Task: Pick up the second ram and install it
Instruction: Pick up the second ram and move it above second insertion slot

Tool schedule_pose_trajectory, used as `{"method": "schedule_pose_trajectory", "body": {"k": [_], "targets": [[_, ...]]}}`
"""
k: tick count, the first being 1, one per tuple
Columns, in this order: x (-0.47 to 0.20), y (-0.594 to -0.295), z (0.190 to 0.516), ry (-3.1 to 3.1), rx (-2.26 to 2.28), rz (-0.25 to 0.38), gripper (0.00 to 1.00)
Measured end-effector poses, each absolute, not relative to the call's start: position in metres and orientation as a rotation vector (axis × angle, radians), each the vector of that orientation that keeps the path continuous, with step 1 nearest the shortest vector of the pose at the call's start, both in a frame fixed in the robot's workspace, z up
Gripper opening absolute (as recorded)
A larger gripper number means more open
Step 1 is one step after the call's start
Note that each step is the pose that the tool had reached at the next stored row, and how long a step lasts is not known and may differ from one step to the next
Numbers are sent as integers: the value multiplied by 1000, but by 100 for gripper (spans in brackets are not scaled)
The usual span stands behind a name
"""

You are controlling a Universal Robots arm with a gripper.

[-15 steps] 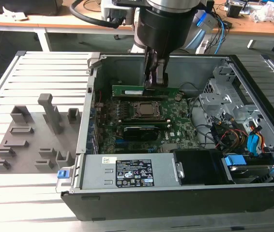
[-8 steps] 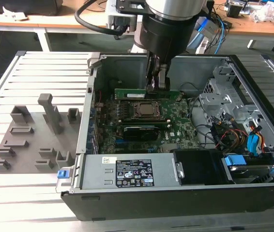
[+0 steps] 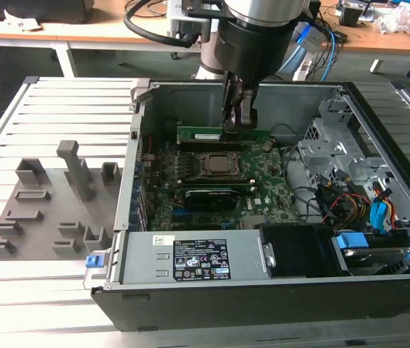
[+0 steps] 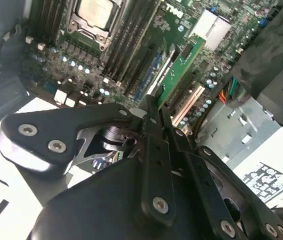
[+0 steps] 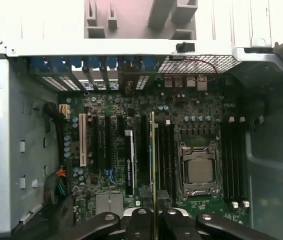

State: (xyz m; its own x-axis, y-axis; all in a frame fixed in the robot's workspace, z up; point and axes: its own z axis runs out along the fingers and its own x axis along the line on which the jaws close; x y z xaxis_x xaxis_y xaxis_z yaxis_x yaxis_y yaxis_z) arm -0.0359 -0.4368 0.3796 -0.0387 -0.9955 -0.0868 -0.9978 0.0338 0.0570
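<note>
Pinching 1 second ram [image 4: 180, 70] between 2 jaws

Bright even light, shadow in the computer case [image 3: 129, 196], dull sheen on the hand [image 4: 155, 111], glare off the table [image 3: 45, 101].

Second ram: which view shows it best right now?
Exterior view: the second ram shows its long green face and white label, gripped in the hand above the motherboard. The second wrist view shows part of it, foreshortened, running out from the hand. The first wrist view shows it edge-on, a thin green line.
</note>
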Motion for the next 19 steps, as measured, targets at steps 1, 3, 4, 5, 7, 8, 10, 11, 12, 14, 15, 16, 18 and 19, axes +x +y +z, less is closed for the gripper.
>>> {"method": "schedule_pose_trajectory", "body": {"k": [1, 3, 4, 5, 7, 8, 10, 11, 12, 14, 15, 16, 18, 19], "targets": [[-35, -435, 379, 2242, -2162, 158, 14], [-34, -431, 378, 2242, -2162, 158, 14], [-33, -429, 377, 2242, -2162, 158, 14], [-31, -428, 375, 2242, -2163, 157, 14], [-30, -427, 374, 2243, -2162, 157, 14], [-29, -427, 372, 2243, -2163, 157, 14], [-27, -426, 370, 2243, -2163, 158, 14], [-26, -425, 368, 2243, -2163, 158, 14], [-25, -425, 367, 2243, -2163, 158, 14], [-23, -424, 365, 2244, -2163, 159, 14], [-20, -423, 362, 2244, -2164, 160, 14], [-18, -422, 358, 2245, -2164, 161, 14], [-13, -421, 349, 2246, -2165, 161, 14], [-13, -421, 347, 2246, -2165, 161, 14]]}}
